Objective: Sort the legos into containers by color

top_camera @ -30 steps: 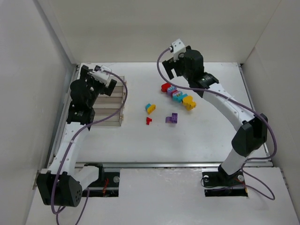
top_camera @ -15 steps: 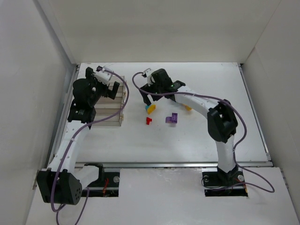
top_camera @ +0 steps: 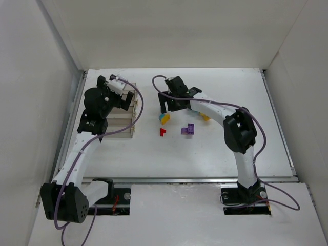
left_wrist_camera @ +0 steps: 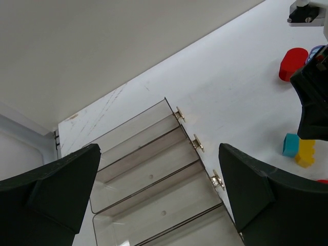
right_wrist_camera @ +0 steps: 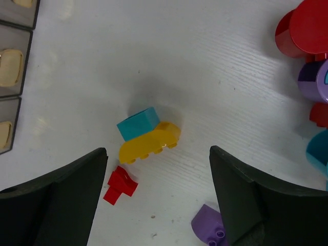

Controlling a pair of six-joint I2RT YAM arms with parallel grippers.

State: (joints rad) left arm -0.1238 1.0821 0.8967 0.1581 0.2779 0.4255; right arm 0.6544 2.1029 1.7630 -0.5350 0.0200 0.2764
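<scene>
A cyan brick [right_wrist_camera: 138, 123] sits joined to a yellow brick [right_wrist_camera: 149, 142] on the white table; the pair also shows in the top view [top_camera: 164, 119]. My right gripper [right_wrist_camera: 157, 154] is open and empty, hovering over this pair, its fingers on either side. A small red brick [right_wrist_camera: 120, 185] and a purple brick [right_wrist_camera: 210, 228] lie nearby. A red round brick [right_wrist_camera: 302, 33], a purple one [right_wrist_camera: 315, 82] and others cluster at the right. My left gripper [left_wrist_camera: 159, 148] is open and empty above the clear containers [left_wrist_camera: 148, 179], whose visible compartments hold no bricks.
The container row [top_camera: 120, 115] stands at the left by the side wall, its yellowish tabs [left_wrist_camera: 197, 143] facing the bricks. White walls close the table at the back and both sides. The right arm [top_camera: 225, 110] stretches over the brick cluster, where a yellow brick [top_camera: 205, 117] shows.
My right arm has swung from the back right down and left to the cyan and yellow pair. My left gripper has shifted slightly over the containers. No brick has moved.
</scene>
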